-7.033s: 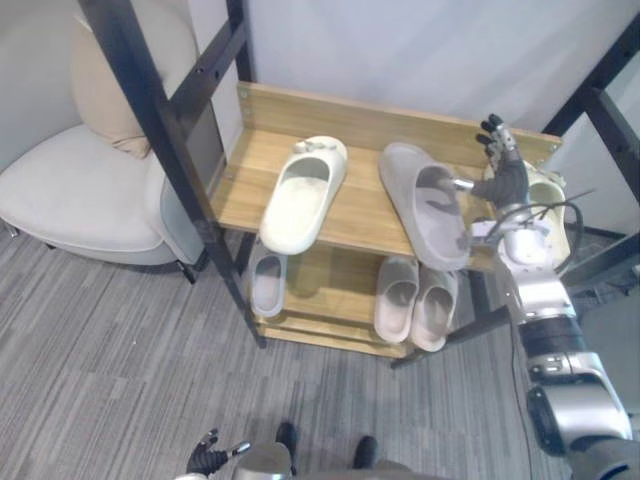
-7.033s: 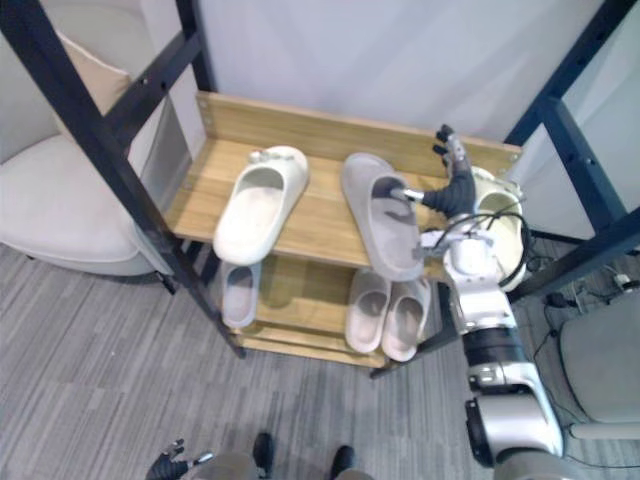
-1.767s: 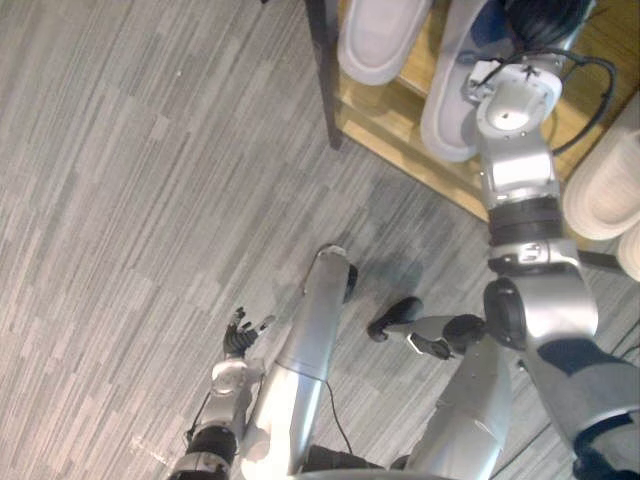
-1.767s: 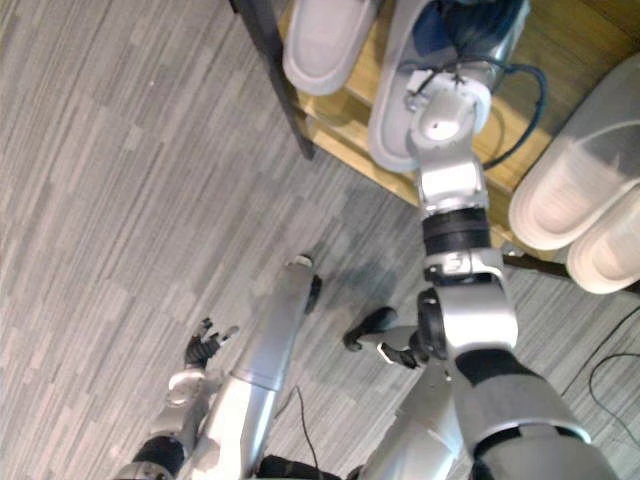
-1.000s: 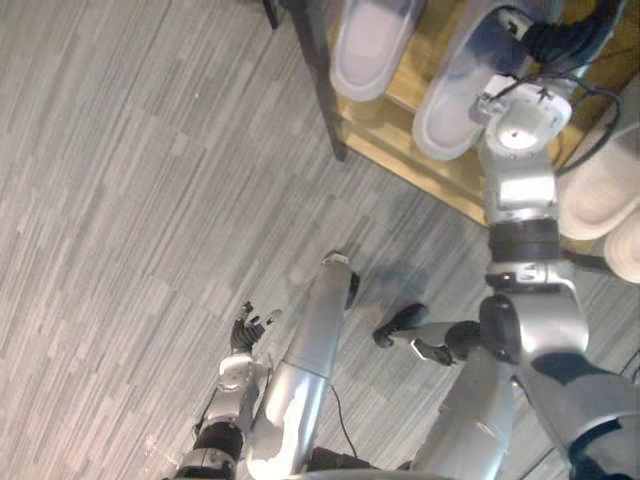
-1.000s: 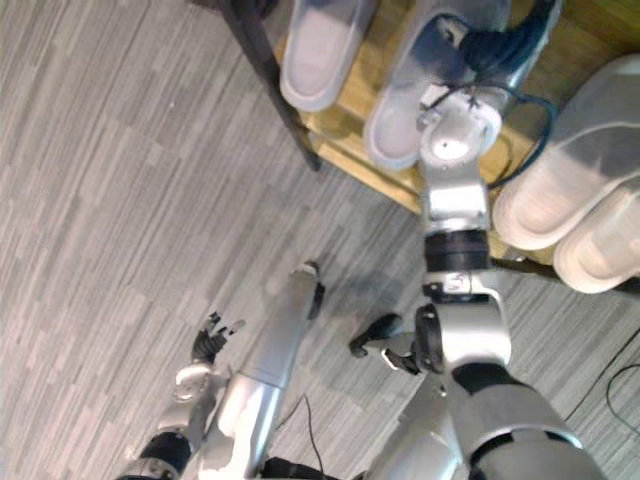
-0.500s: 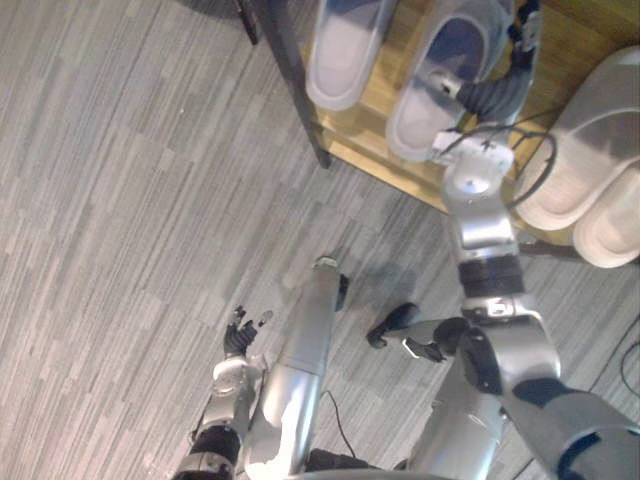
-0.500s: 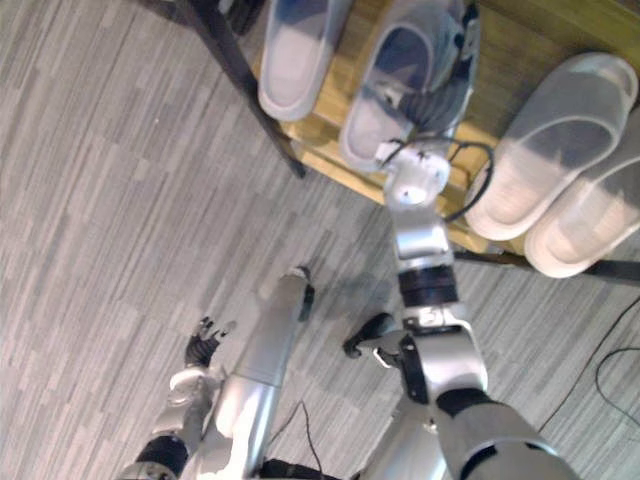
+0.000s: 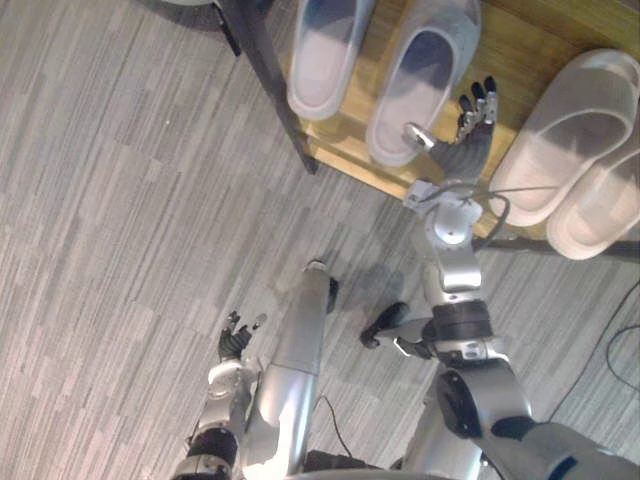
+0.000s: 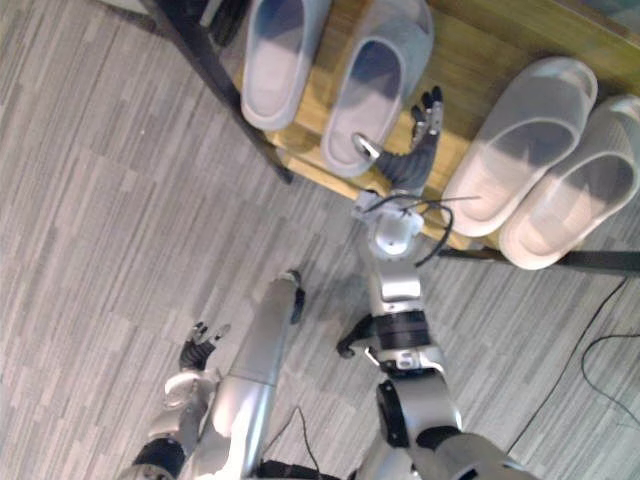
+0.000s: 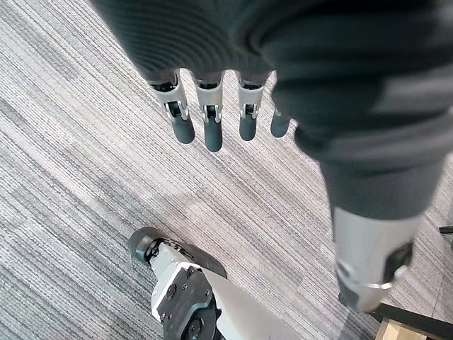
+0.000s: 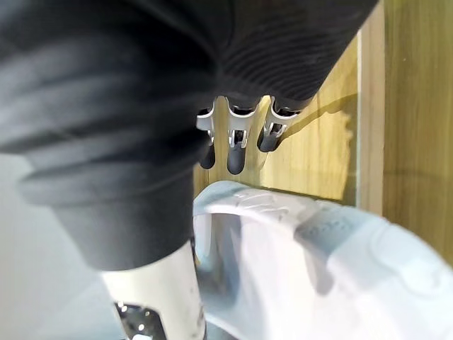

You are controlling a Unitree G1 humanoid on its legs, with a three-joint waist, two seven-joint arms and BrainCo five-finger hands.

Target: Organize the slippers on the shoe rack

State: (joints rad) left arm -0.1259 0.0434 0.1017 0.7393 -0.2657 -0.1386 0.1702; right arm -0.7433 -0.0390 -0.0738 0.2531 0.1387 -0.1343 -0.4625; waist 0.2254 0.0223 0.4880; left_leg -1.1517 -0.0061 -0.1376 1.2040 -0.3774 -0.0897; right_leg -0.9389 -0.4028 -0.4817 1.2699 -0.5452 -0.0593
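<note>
Seemingly done: grey slipper lies on the lower shelf beside its mate.
Right hand: fingers straight, empty, just beside it.
Left hand: relaxed, over floor.
Remaining: perhaps straightening.

Right robot hand, fingers straight, sits just right of the grey slipper on the shoe rack.

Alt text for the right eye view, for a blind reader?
Right hand, fingers straight, is over the wooden shelf beside the heel of a grey slipper, second in a row of four. Left hand hangs open above grey carpet.
</note>
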